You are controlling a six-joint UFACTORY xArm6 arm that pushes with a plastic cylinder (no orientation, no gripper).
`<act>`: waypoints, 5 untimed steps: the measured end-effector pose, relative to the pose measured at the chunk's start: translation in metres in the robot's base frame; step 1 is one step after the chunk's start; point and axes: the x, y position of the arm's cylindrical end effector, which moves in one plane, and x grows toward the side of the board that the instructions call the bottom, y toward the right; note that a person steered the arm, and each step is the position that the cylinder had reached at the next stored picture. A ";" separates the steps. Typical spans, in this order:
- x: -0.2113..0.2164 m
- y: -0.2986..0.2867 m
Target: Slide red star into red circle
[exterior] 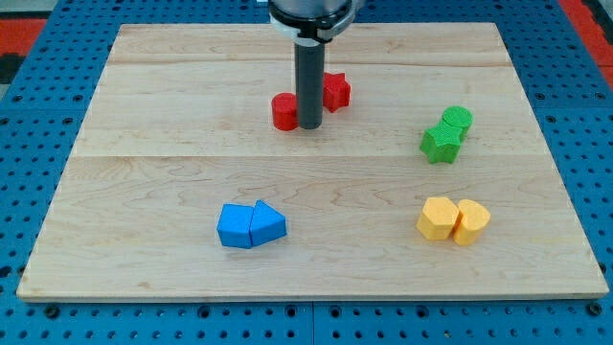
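The red star [336,91] lies on the wooden board [172,144] near the view's top centre. The red circle [284,111] lies just to its lower left. My tip [309,126] stands between them, against the circle's right side and below-left of the star. The rod hides part of both red blocks, so I cannot tell whether they touch.
A green circle [457,119] and a green star [441,143] sit together at the view's right. Two yellow blocks [438,218] [470,221] lie at the lower right. Two blue blocks [234,226] [268,224] lie touching at the lower centre-left.
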 end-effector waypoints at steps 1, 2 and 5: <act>-0.018 0.073; -0.045 0.122; -0.051 -0.008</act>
